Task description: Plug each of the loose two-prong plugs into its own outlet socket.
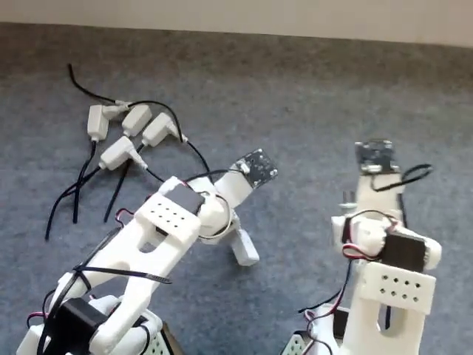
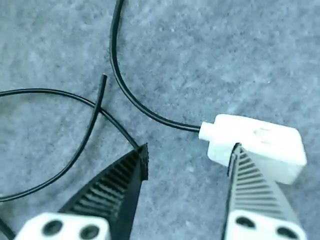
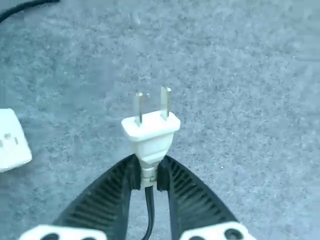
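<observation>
A grey, carpet-like counter (image 1: 310,89) is carrying everything. The left arm (image 1: 148,244) is stretching from the near corner toward the middle, and the right arm (image 1: 388,274) is standing upright beside it, well apart. At the far left of the counter, a bunch of white cord ends (image 1: 118,154) is lying close together, with black cords (image 1: 81,185) trailing toward the near edge.

In the left wrist view, the left gripper (image 2: 190,150) is hovering just over the counter with its fingers (image 2: 125,180) spread wide and holding nothing. A white socket (image 2: 260,140) is lying flat by one fingertip, which is overlapping its near edge, and its cord (image 2: 130,95) is curving away.

The right gripper (image 3: 147,162) is clenching its fingers (image 3: 190,200) on the neck of a white two-prong plug (image 3: 150,131), above the counter, prongs pointing away from the wrist. A white slotted block (image 3: 11,141) is lying on the counter off to one side of the plug.
</observation>
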`<state>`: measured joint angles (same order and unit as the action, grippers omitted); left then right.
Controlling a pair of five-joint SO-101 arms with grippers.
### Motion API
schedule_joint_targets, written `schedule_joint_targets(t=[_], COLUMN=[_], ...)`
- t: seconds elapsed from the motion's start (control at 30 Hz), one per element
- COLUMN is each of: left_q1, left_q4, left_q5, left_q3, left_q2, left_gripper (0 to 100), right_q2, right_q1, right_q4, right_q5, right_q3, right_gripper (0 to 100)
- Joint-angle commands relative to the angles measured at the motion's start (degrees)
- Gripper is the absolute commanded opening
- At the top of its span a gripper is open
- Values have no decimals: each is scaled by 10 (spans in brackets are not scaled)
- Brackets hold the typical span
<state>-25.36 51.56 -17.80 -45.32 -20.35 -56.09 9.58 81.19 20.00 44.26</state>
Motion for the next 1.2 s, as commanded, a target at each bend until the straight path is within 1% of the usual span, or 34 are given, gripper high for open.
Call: schedule_joint_targets(t=[0.0, 0.17, 0.2, 0.3, 0.37, 0.43, 0.57, 0.67, 0.83, 0.93, 1.03, 1.17], left_q1=[-3, -15, -4, 39, 54, 55, 52, 33, -34, -44, -44, -44], left_q4=[-15, -17, -4, 75, 92, 99, 127, 111, 54, 23, -7, -13], left_q5=[4, -5, -12, -17, -30, -47, -49, -49, -49, -47, -47, -47], left_q3=[29, 46, 57, 77, 63, 45, 22, -23, -80, -70, -34, 21], left_q2=[-17, -16, -16, -16, -17, -22, -21, -18, -17, -17, -16, -15], left_gripper=[270, 270, 268, 239, 235, 235, 235, 235, 235, 235, 233, 232], right_q2=[-10, -10, -10, -10, -10, -10, -10, -10, -10, -10, -10, -10], right_q1=[59, 75, 81, 108, 116, 114, 114, 114, 124, 146, 147, 147], right_q4=[-20, -22, -23, -24, -36, -39, -39, -39, -37, -40, -40, -40], right_q5=[11, 19, 26, 35, 35, 33, 33, 33, 34, 34, 35, 35], right_q3=[-30, -30, -30, -30, -30, -29, -29, -29, -29, -22, -17, -17], right_gripper=[7, 7, 7, 7, 7, 7, 7, 7, 7, 7, 7, 7])
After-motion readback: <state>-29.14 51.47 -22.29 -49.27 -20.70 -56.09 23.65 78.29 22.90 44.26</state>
